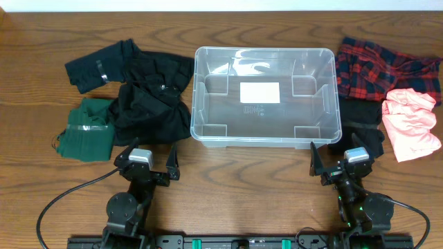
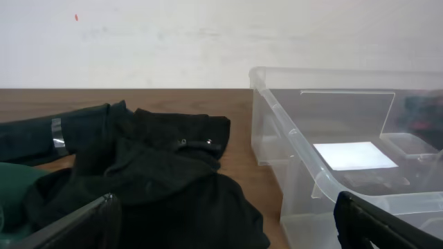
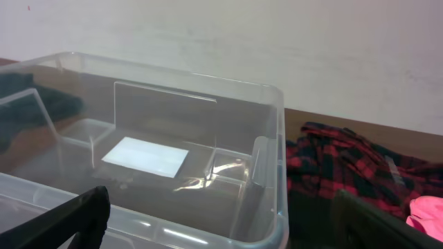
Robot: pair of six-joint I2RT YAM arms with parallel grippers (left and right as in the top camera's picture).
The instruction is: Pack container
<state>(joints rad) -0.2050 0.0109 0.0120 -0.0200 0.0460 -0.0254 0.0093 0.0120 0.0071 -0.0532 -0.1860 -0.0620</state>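
Container point(image 1: 228, 104) ahead, between left hand point(image 1: 151, 153) and right hand point(image 1: 340, 156)

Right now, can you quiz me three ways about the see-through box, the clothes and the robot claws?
1. Where is the crumpled pink cloth? A left of the clear rectangular plastic bin; B right of it; C inside it.
2. Clothes inside the bin? A three; B one; C none.
3. The left gripper and right gripper are: A both open; B both shut; C holding cloth.
B, it lies beyond the bin's right wall. C, only its white label shows. A, jaws spread, nothing between.
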